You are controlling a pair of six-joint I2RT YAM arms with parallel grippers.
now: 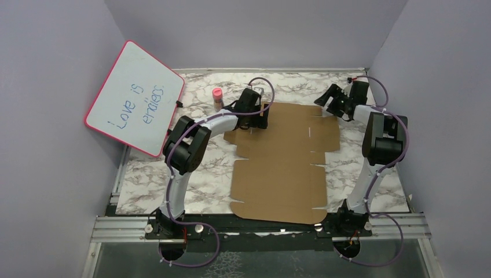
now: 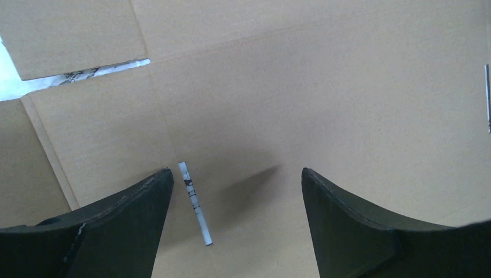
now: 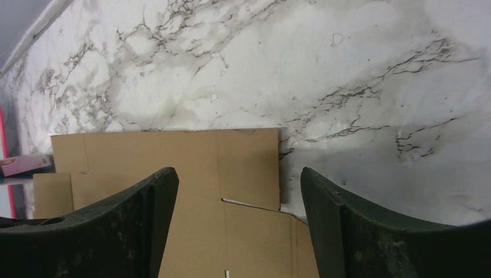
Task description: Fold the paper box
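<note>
The box (image 1: 284, 168) lies unfolded, a flat brown cardboard sheet in the middle of the marble table (image 1: 150, 174). It runs from just in front of the arm bases to the far half of the tabletop. Its flaps are spread out level, with notches cut into both long sides, and no panel is raised.

The left gripper (image 1: 260, 119) hangs over the far left part of the sheet and points down at it. In the left wrist view its fingers (image 2: 133, 214) stand wide apart above bare cardboard (image 2: 289, 87) with nothing between them. A narrow slit (image 2: 194, 202) showing the table beneath lies just inside the left finger. Whether the tips touch the sheet cannot be told.

The right gripper (image 1: 331, 104) is off the sheet's far right corner, raised above the table. In its wrist view the fingers (image 3: 347, 226) are also spread wide and grip nothing. Between them show the far edge of the box (image 3: 173, 156) and the marble beyond it.

A small pink-capped bottle (image 1: 217, 97) stands on the table near the box's far left corner, close to the left arm's wrist. A pink-framed whiteboard (image 1: 136, 98) with blue handwriting leans against the left wall, well apart from the box.
</note>
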